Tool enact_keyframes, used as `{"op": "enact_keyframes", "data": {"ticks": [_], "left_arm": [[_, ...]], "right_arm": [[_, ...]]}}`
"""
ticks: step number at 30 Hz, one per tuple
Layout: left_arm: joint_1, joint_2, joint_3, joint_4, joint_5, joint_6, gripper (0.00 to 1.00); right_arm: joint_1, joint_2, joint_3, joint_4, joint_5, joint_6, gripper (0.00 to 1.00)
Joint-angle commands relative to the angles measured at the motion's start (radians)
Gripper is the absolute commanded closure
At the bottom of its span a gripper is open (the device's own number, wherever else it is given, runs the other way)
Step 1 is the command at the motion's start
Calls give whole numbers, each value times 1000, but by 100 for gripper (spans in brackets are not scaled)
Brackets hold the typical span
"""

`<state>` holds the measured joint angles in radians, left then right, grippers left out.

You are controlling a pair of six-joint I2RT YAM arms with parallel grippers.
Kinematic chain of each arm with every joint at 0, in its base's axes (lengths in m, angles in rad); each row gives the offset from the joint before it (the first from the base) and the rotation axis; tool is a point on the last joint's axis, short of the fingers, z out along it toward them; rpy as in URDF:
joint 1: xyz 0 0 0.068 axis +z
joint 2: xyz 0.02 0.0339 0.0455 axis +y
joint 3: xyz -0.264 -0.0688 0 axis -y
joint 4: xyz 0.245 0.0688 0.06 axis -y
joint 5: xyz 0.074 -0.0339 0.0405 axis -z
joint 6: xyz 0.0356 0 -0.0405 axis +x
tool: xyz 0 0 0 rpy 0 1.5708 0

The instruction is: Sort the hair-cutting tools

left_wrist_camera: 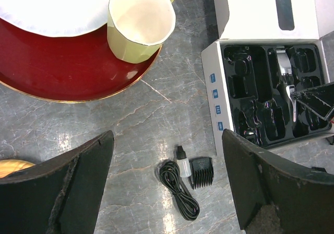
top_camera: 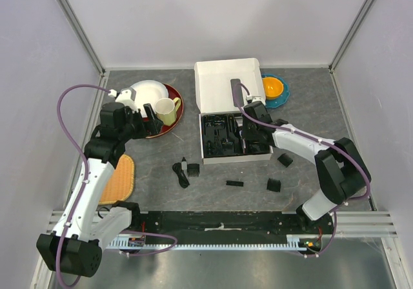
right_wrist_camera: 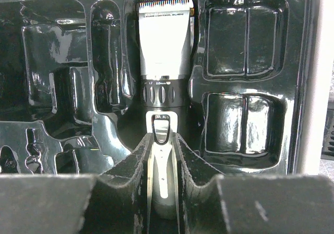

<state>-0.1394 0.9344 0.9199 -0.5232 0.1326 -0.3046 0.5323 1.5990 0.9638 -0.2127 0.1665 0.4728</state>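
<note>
Right claw: we see it part open around the hair clipper, which lies blade-far in the centre slot of the black tray inside the white box.

Left claw: fingers apart, holding nothing, above the worktop near the red plate.

Comb attachments lie loose on the worktop on the near side of the box, one just beside the coiled cable.

Glossy black plastic in the tray; satin silver metal look on the clipper; smooth matt card for the box; grey veined, faintly shiny stone look across the table
</note>
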Motion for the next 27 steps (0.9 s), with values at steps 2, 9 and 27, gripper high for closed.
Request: {"op": "enact_keyframes", "data": {"ticks": [2, 9, 27], "left_arm": [[4, 0, 4, 17, -11, 27, 10], [6, -6, 5, 17, -8, 16, 10], [4, -81, -29, 40, -76, -82, 7]], "right_arm": [[0, 1, 27, -34, 18, 20, 73], [9, -129, 73, -45, -12, -10, 57], [408, -277, 41, -122, 57, 64, 28]]}}
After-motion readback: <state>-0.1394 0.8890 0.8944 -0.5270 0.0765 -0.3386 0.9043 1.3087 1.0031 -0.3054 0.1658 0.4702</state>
